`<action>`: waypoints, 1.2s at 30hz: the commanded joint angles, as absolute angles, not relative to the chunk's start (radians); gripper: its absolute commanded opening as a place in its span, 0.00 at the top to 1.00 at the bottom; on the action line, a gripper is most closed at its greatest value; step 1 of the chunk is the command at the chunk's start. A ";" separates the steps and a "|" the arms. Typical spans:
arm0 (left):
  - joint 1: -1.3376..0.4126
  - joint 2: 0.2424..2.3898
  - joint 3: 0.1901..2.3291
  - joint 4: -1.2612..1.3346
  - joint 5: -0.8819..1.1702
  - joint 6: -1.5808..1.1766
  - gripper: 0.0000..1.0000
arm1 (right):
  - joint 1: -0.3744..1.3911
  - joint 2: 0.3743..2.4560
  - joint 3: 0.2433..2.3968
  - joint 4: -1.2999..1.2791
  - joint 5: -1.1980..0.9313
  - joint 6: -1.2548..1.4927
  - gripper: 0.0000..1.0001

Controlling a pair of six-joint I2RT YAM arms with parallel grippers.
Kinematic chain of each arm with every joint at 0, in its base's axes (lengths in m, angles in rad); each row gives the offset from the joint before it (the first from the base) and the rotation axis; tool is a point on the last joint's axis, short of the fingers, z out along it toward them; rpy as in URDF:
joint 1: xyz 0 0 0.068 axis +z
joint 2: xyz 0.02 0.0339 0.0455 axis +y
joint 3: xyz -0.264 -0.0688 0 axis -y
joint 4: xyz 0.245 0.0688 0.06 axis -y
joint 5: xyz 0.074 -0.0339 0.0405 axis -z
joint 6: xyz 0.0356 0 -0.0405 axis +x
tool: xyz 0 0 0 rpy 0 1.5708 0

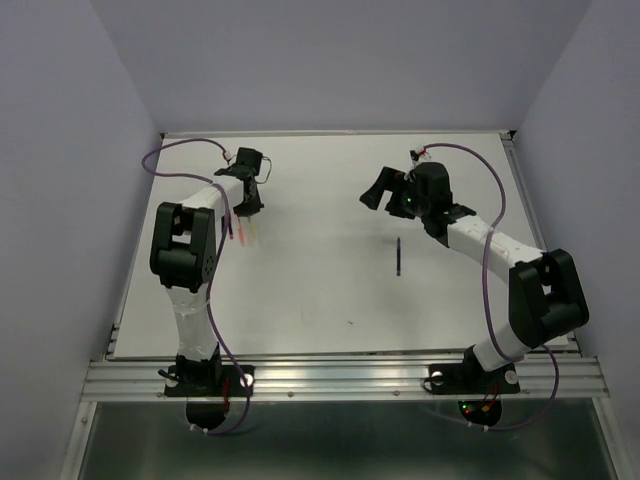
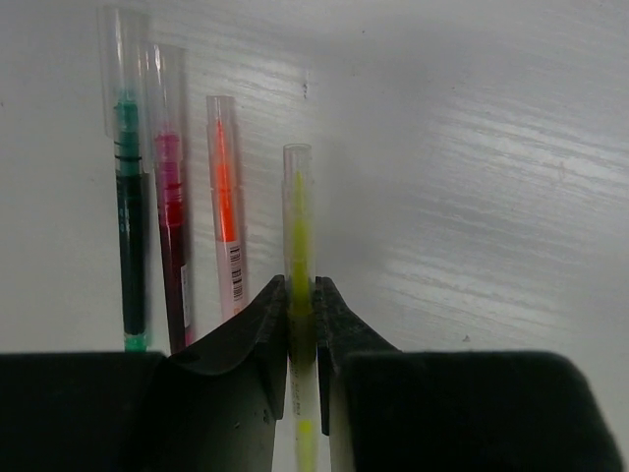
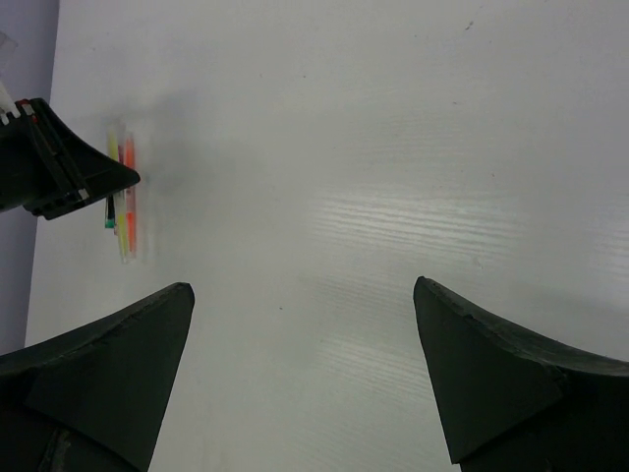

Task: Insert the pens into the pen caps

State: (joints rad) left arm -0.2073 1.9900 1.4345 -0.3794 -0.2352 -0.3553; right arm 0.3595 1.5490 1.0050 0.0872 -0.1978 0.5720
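Left end effector (image 2: 300,287) clamped on the yellow pen (image 2: 298,211), both dark fingers (image 2: 257,329) pressed against the barrel just below its middle. Pen pointing to 12 o'clock in the left wrist view, its tip inside a clear cap (image 2: 297,162). At 9 o'clock of it, side by side and parallel on the white counter (image 2: 472,197): an orange pen (image 2: 227,211) nearest, then a red pen (image 2: 170,231), then a green pen (image 2: 129,236) farthest out. Each of these three also with its tip under a clear cap, the caps reaching toward 12 o'clock. Cannot tell whether the caps are pushed fully home.

From the top view, this cluster at about 10 o'clock of the counter, half hidden under the left arm. One dark blue pen (image 1: 398,257) lying alone just right of the counter's middle, well apart from the rest, running 12 to 6 o'clock.

Right end effector (image 3: 302,286) at 12 o'clock of the blue pen, fingers spread wide apart, nothing between them, raised above the counter.
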 commanded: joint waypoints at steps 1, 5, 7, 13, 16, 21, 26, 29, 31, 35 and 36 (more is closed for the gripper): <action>-0.201 1.994 1.485 -0.423 -0.304 -0.357 0.76 | 0.350 1.545 1.034 0.097 -0.181 0.555 0.00; -0.196 1.997 1.473 -0.429 -0.316 -0.368 0.72 | 0.350 1.540 1.029 0.094 -0.176 0.555 0.00; -0.198 1.997 1.473 -0.436 -0.314 -0.373 0.66 | 0.341 1.540 1.028 0.091 -0.178 0.554 0.00; -0.198 1.982 1.453 -0.434 -0.322 -0.370 0.59 | 0.341 1.545 1.031 0.087 -0.179 0.557 0.00; -0.198 1.973 1.443 -0.428 -0.318 -0.367 0.59 | 0.341 1.546 1.031 0.086 -0.179 0.558 0.00; -0.198 1.941 1.437 -0.426 -0.314 -0.365 0.59 | 0.341 1.545 1.032 0.077 -0.178 0.561 0.00; -0.198 1.867 1.414 -0.416 -0.284 -0.359 0.54 | 0.341 1.525 1.008 0.031 -0.127 0.531 0.00; -0.199 1.772 1.376 -0.373 -0.185 -0.353 0.46 | 0.341 1.506 0.993 -0.061 -0.036 0.499 0.00; -0.199 1.689 1.323 -0.327 -0.117 -0.354 0.39 | 0.341 1.493 0.976 -0.124 0.047 0.476 0.00; -0.202 1.562 1.272 -0.246 -0.008 -0.365 0.20 | 0.341 1.474 0.930 -0.184 0.097 0.454 0.00; -0.204 1.542 1.247 -0.230 0.011 -0.368 0.16 | 0.341 1.471 0.919 -0.190 0.095 0.454 0.00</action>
State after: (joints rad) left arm -0.2012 1.6505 1.2976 -0.3359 -0.1074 -0.3668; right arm 0.3462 1.5150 0.9482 -0.1162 0.0097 0.4923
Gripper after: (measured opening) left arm 0.810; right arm 0.998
